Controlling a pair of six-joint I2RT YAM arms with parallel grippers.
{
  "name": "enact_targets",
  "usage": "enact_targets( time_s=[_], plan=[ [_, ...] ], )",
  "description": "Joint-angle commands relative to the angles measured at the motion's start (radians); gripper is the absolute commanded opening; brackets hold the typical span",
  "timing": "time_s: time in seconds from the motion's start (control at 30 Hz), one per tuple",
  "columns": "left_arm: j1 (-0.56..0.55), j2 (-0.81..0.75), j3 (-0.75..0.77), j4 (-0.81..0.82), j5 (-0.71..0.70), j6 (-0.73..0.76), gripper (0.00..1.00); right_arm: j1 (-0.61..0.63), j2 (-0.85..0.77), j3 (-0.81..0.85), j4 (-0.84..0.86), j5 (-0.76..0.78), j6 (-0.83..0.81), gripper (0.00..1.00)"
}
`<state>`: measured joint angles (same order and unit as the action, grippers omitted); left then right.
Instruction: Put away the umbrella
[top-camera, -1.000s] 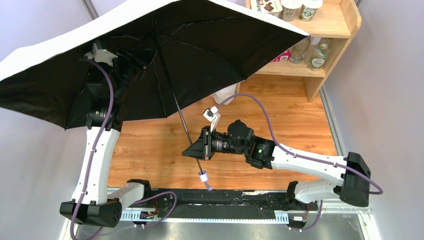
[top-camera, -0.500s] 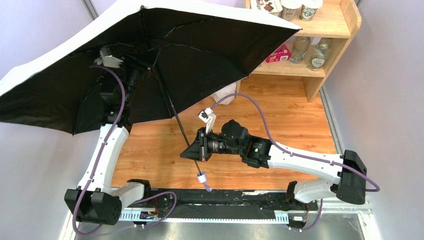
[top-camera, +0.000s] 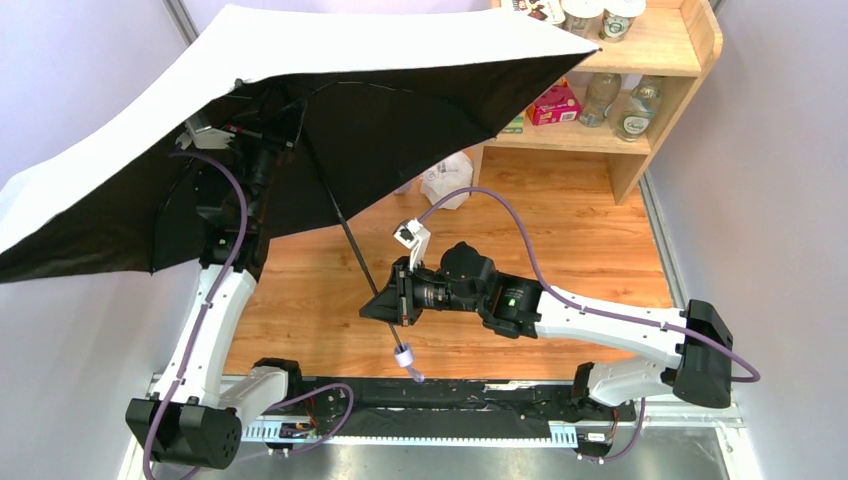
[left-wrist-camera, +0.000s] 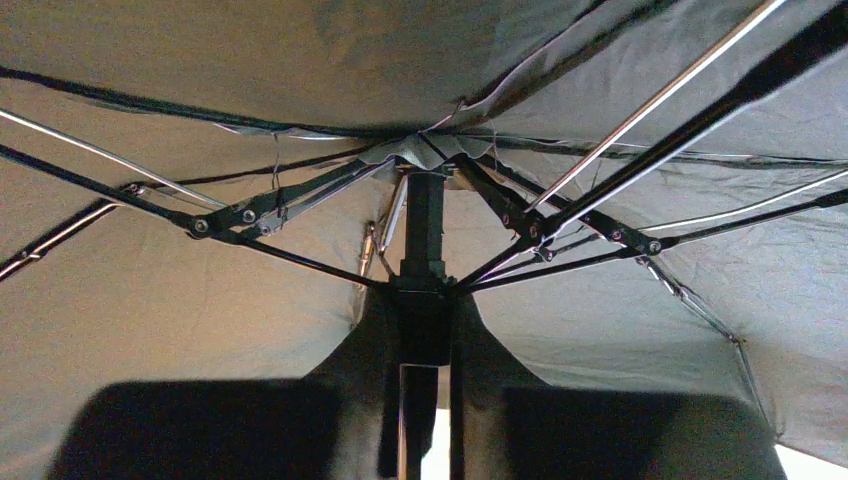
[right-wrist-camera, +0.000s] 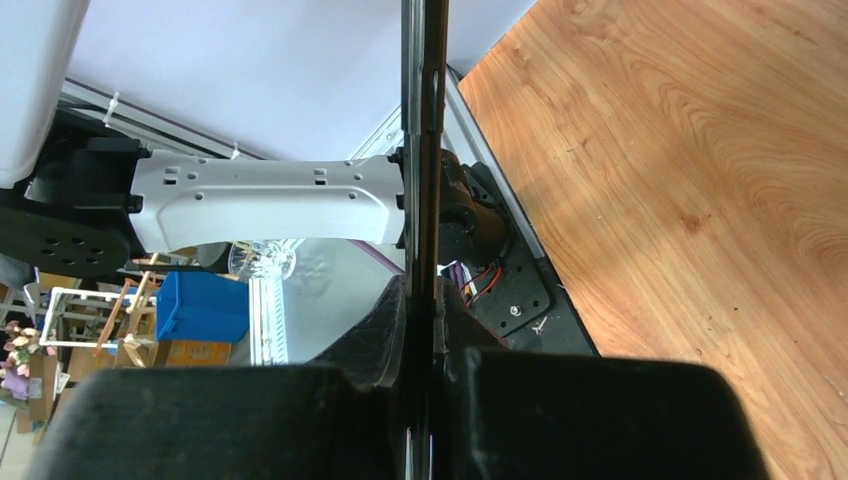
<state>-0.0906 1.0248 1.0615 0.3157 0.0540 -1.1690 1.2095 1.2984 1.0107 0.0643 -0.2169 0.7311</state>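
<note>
The umbrella (top-camera: 350, 50) is open, its pale canopy tilted over the left half of the top view, black underside facing down. Its thin black shaft (top-camera: 350, 240) slants down to the small lavender handle (top-camera: 405, 355) near the table's front edge. My right gripper (top-camera: 392, 300) is shut on the shaft just above the handle; in the right wrist view the shaft (right-wrist-camera: 422, 120) runs straight up from between the fingers (right-wrist-camera: 385, 330). My left gripper (top-camera: 295, 128) is up under the canopy. In the left wrist view its fingers (left-wrist-camera: 375, 340) press both sides of the black runner (left-wrist-camera: 423, 290) where the ribs meet.
A wooden shelf (top-camera: 650, 60) stands at the back right with bottles and a pink box (top-camera: 555, 103). A white plastic-wrapped lump (top-camera: 445, 180) lies on the wooden table (top-camera: 580, 240) below the canopy's right edge. Walls close in on both sides.
The left gripper has closed in on the runner under the canopy. The canopy has tipped, showing more white top and drooping further left. The right arm has barely moved.
</note>
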Motion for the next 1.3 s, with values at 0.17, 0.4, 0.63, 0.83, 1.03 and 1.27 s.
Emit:
enact_targets(
  time_s=[0.17,0.4,0.63,0.83,1.03,1.27],
  plan=[
    [-0.003,-0.026,-0.109,0.247,0.371,-0.236,0.0,-0.094,0.025,0.14,0.037,-0.007,-0.114,0.0],
    [0.037,-0.169,-0.245,0.16,0.536,-0.285,0.0,-0.155,0.039,0.207,0.02,-0.058,-0.153,0.0],
    [-0.084,-0.21,-0.25,-0.185,0.565,-0.166,0.0,-0.202,0.168,0.353,-0.009,-0.059,-0.193,0.0],
    [-0.116,-0.305,-0.406,-0.152,0.517,-0.216,0.0,-0.248,0.278,0.563,0.0,-0.009,-0.174,0.0],
    [-0.116,-0.353,-0.412,-0.214,0.495,-0.146,0.0,-0.274,0.345,0.689,0.121,0.046,-0.124,0.0],
    [-0.133,-0.394,-0.503,-0.164,0.489,-0.196,0.0,-0.297,0.452,0.868,0.136,0.107,-0.133,0.0]
  ],
)
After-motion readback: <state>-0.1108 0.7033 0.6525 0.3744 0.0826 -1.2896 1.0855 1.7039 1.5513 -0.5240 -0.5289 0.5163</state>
